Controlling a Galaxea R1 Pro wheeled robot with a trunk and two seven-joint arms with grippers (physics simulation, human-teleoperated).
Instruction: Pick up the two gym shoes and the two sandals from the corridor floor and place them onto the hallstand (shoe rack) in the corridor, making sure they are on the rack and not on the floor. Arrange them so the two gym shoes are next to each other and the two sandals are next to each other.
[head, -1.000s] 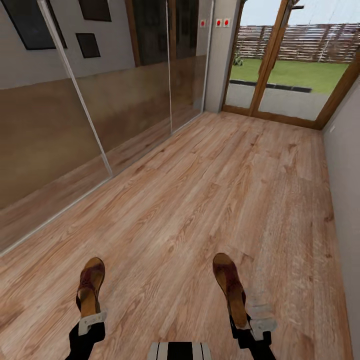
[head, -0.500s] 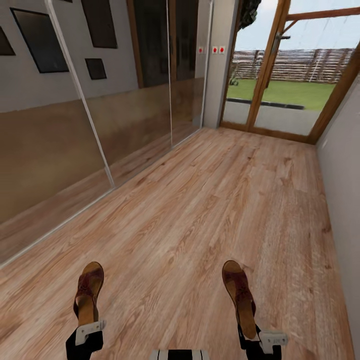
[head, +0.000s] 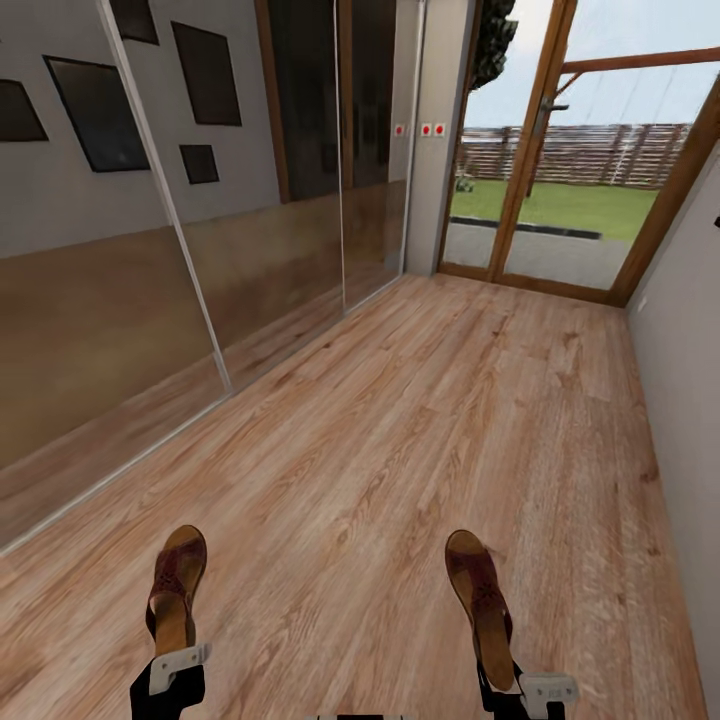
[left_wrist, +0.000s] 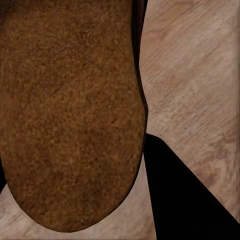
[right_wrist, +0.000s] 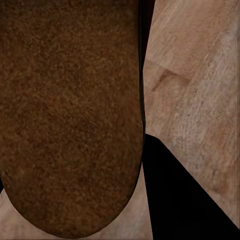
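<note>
Left gripper (head: 170, 655) clamped on left sandal (head: 176, 587), right gripper (head: 500, 680) on right sandal (head: 480, 600), above floor (head: 400, 450); fingers mostly cut off, heels visible.

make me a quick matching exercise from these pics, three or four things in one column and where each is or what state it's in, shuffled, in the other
Things:
1. left sandal
2. right sandal
3. glass door
4. dark picture frames

Places or states:
a. at the far end of the corridor, lawn and fence behind it
b. held in the right gripper, toe pointing forward
c. on the wall along the robot's left
d. held in the left gripper, toe pointing forward

Pairs: 1-d, 2-b, 3-a, 4-c
</note>
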